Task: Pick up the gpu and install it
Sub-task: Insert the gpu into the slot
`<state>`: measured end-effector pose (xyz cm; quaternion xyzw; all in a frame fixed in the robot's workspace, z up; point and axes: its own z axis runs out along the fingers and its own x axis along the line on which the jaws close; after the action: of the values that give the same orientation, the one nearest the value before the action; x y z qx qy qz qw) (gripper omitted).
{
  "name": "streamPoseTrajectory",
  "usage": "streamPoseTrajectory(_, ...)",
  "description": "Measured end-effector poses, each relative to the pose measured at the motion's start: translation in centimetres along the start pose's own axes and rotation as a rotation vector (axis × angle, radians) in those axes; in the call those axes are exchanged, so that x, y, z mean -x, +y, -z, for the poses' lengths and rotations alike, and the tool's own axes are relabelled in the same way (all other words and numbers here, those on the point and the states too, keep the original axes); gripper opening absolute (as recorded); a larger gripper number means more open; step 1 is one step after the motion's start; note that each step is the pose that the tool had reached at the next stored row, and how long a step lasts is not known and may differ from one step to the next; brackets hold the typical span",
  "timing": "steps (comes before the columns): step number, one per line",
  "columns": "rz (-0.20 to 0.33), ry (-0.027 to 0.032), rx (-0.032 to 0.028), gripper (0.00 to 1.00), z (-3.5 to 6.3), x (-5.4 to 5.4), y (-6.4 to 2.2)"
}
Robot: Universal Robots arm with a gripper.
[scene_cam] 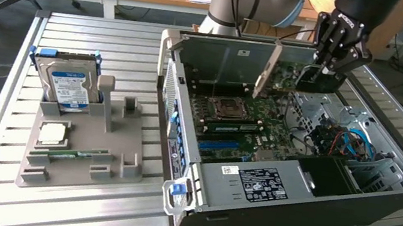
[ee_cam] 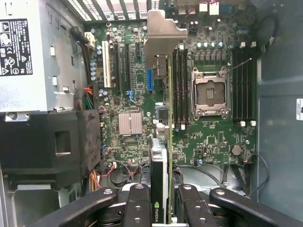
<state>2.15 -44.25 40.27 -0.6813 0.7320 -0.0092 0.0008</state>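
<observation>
Gpu (ee_cam: 160, 182): dark card with a silver end bracket, held edge-on over the open computer case (scene_cam: 289, 224), raised above the motherboard (scene_cam: 252, 127) and not seated in a slot. Its bracket end points toward the case's rear wall. Jaws: closed partway onto the gpu, one finger pressing each flat face, the card upright between them. Computer case: lying on its side on the slatted metal tabletop (scene_cam: 115, 45) with the open side up. Contents of the case: green motherboard on its floor, with a CPU socket (scene_cam: 228, 106), a memory stick (scene_cam: 232, 128) in a slot beside the socket, and a small silver heatsink (ee_cam: 130, 124); a power supply (scene_cam: 255, 185) with a white-printed label against the case's rear end; blue cables (scene_cam: 354, 143) in the bay at the case's front end. Grey holder tray (scene_cam: 78, 175): on the tabletop outside the case, beside its wall toward the exterior view's left. Contents of the tray: a hard drive (scene_cam: 68, 86) with a blue-white label standing upright at the far end, a square processor chip (scene_cam: 52, 133) lying flat, and a narrow green memory module (scene_cam: 69, 154) lying in a groove.
</observation>
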Motion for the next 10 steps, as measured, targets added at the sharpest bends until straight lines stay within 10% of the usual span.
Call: streamPoseTrajectory(10, 0.004, -0.0014, -0.013, 0.27, -1.06, -0.1, 1.43)
